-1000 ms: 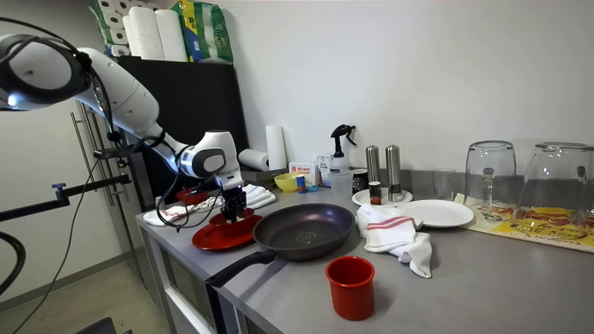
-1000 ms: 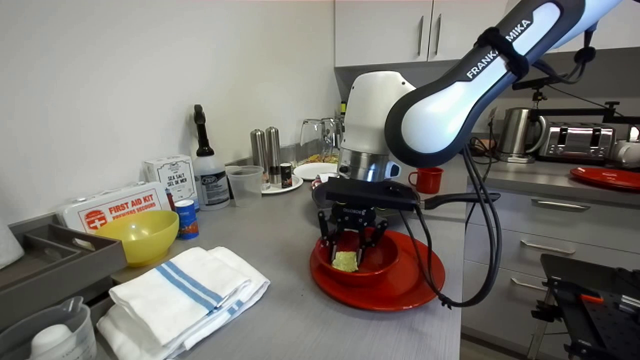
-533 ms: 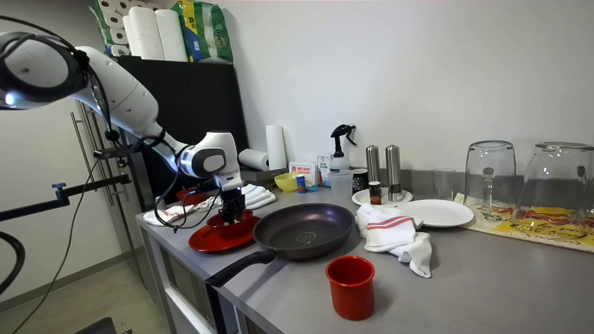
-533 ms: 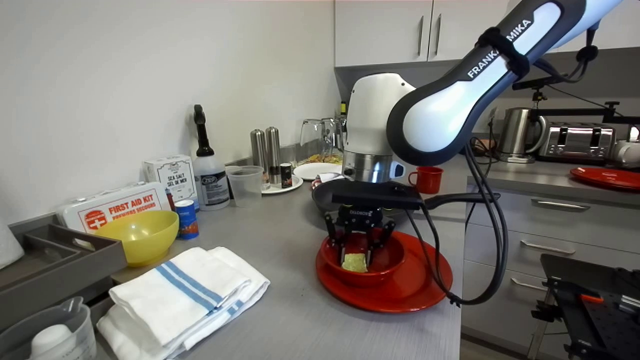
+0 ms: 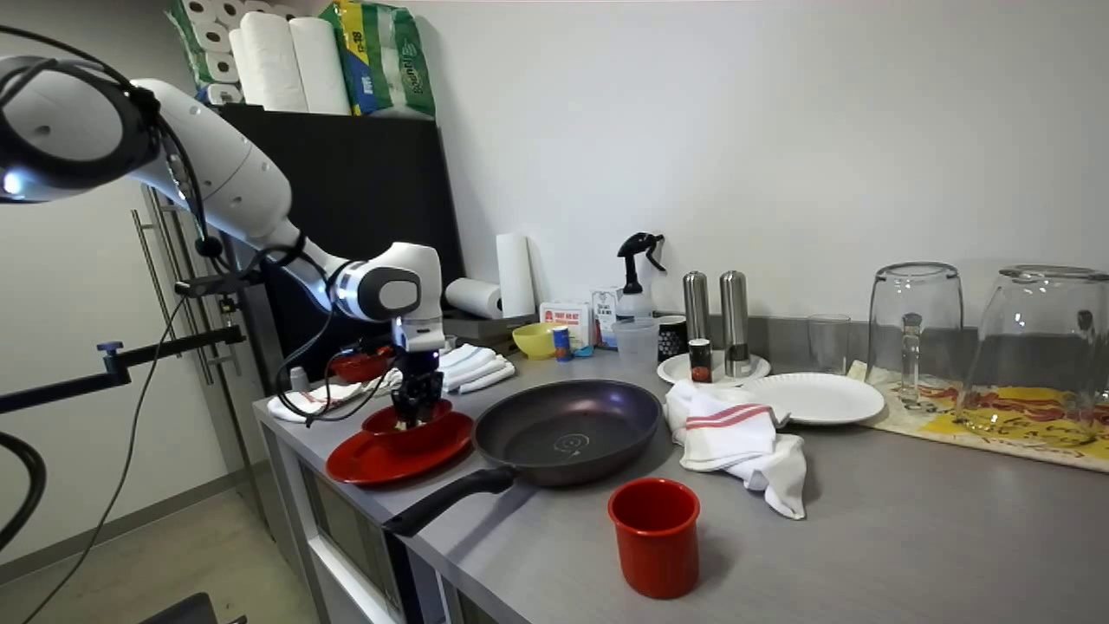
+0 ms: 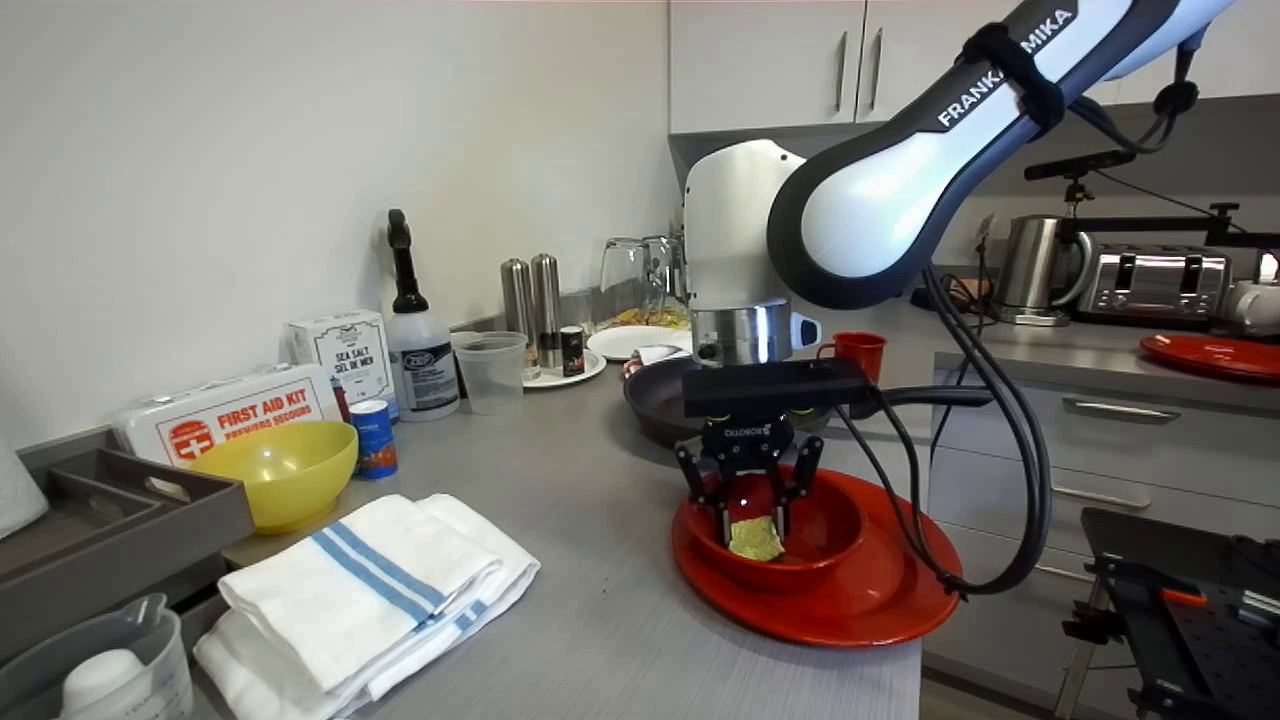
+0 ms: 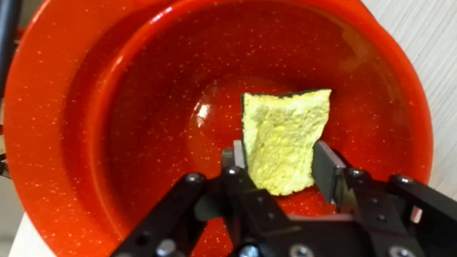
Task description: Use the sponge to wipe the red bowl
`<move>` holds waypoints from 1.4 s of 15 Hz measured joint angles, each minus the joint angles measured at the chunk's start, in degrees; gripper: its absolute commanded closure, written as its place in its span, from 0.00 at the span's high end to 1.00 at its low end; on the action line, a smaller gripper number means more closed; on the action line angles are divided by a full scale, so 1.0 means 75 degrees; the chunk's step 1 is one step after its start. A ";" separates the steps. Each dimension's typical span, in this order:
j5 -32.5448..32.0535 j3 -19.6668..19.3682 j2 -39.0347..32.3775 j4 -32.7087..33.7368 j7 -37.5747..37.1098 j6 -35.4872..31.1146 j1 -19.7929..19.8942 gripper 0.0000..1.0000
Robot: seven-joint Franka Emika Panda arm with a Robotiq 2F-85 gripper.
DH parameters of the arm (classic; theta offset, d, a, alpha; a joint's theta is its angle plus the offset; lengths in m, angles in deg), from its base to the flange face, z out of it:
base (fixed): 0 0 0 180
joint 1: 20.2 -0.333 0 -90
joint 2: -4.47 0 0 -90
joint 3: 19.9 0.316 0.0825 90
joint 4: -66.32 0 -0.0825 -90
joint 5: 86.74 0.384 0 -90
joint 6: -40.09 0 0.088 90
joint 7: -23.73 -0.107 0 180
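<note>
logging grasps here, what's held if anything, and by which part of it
The gripper holds the yellow sponge, pinched by two opposite sides in the half that is lower in the wrist view; the upper half sticks out.

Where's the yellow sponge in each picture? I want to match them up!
In an exterior view: the sponge is left of the frying pan, with only a pale bit showing.
In an exterior view: the sponge is below and right of the middle, inside the red bowl.
Wrist view: the sponge is just right of the middle, held by the gripper.
Shared landmark: that red bowl, sitting on a red plate.
</note>
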 measured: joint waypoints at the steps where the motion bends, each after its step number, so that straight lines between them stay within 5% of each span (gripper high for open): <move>1: 0.0000 0.0004 0.0000 0.0022 0.0009 0.0119 0.0000 0.23; 11: -0.0057 -0.0006 -0.0005 0.0045 0.0010 0.0149 -0.0008 0.23; 21: -0.1223 -0.0547 -0.0022 -0.0634 -0.0710 -0.3259 -0.0339 0.23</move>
